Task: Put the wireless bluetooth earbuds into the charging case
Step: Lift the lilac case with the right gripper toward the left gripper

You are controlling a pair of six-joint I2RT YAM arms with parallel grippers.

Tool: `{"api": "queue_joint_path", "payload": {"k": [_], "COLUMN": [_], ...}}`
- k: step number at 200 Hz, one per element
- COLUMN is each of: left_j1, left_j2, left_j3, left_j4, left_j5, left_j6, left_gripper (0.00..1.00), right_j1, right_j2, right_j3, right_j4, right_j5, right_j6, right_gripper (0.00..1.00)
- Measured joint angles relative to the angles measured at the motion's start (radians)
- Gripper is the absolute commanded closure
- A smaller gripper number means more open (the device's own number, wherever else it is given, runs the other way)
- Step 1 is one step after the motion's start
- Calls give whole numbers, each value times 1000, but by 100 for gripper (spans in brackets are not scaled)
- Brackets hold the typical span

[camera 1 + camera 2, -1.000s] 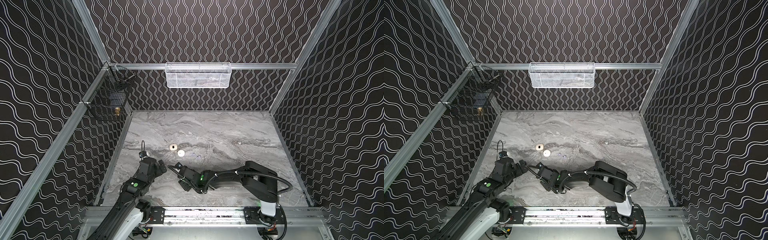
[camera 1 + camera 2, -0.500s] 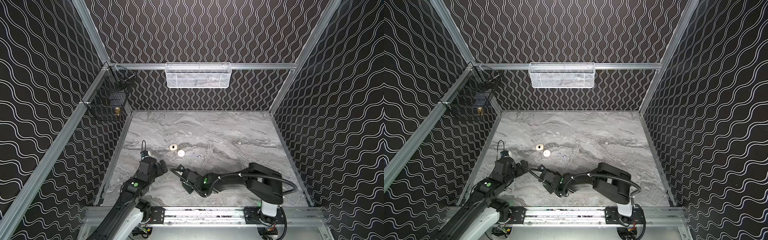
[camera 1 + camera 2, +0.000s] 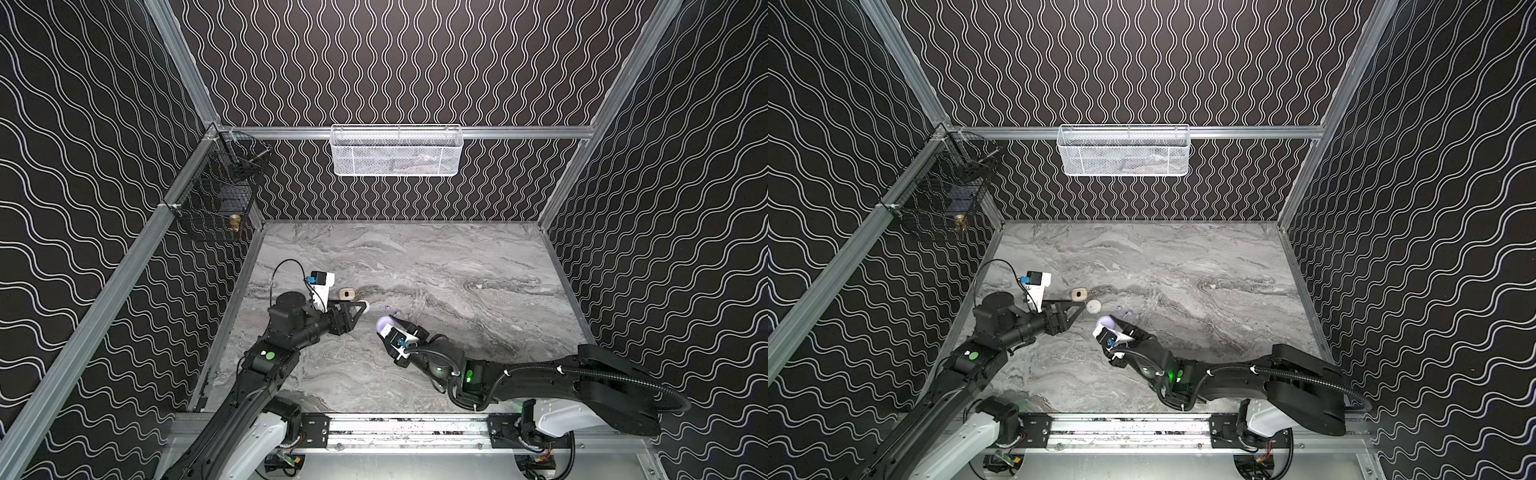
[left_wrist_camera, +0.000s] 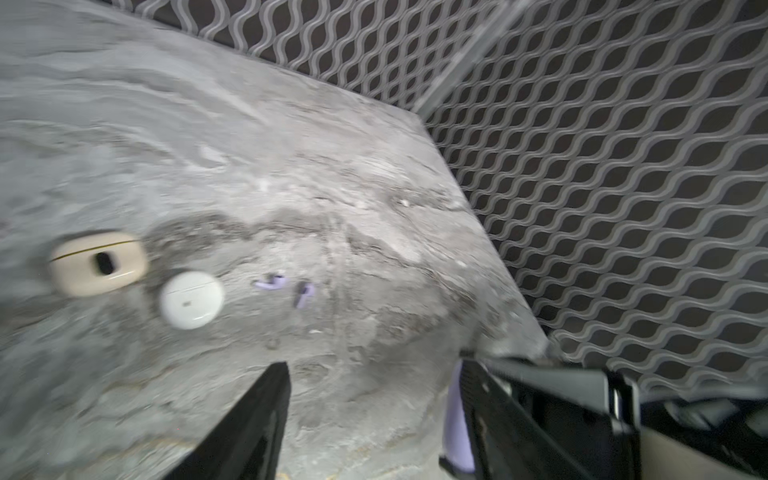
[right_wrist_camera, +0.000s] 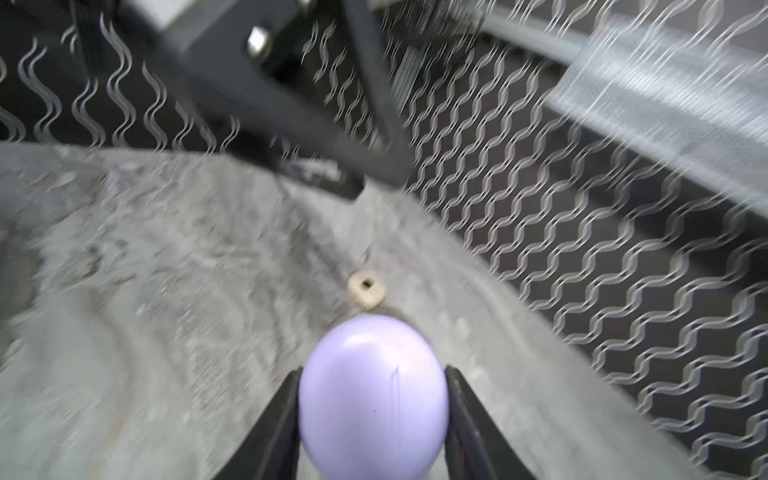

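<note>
Grey veined marble patterns the worktop (image 3: 478, 291), shut in on three sides by black walls with white wavy lines and aluminium rails. A white mesh basket (image 3: 397, 150) hangs on the back rail and a black wire basket (image 3: 214, 208) on the left wall. Something small and brass-coloured sits in the wire one, too small to name.

Both wrist views are smeared by blur. In the left wrist view a strip of lavender beside one black finger is partly hidden by the finger. Whether the dark bulk next to it belongs to the left or the right arm cannot be told. In a top view the white round case (image 3: 362, 303) is half hidden behind the tip of the left gripper (image 3: 365, 308). The lid of the lavender charging case (image 5: 374, 399) is down.

The two lavender earbuds (image 4: 270, 282) lie on the bare worktop, close together but not touching, just beyond the held case and to the right of the white round case. A cream case (image 4: 99, 262) lies just left of the white one. The left gripper's jaws stand apart with only worktop between them, near the white case but clear of it. The right gripper (image 5: 372, 374) has its jaws clamped on either side of the lavender charging case
</note>
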Motion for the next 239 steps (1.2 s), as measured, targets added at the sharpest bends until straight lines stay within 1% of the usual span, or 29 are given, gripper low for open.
{"api": "queue_joint_path", "payload": {"k": [18,35,53,71,104,135,194,218,239], "left_j1": [-41,-114,-198,-247,-261,-263,-263,-263,-263], "left_j2": [-14,-16,-12,-16,-18,-10,-13,-11,-13], "left_j3": [2,-5,-5,-3,5,5,5,5,3], "left_j4": [32,50,32,24,29,27,24,23,25], "left_j5": [50,69,50,30,26,23,9,16,20], "left_j6": [11,32,61,85,102,109,111,111,111], "left_gripper": [40,44,44,44,50,52,58,66,70], "right_j1": [0,0,0,0,2,7,21,22,23], "right_j2": [0,0,-10,-29,-66,-93,-105,-92,-75], "right_j3": [2,11,11,11,3,-10,-28,-23,-17], "right_j4": [72,94,101,91,68,40,42,42,51], "right_j5": [2,8,11,7,-16,-43,-76,-73,-70], "right_j6": [-71,-119,-152,-168,-172,-164,-154,-151,-150], "right_gripper": [80,80,80,79,78,78,76,76,77]}}
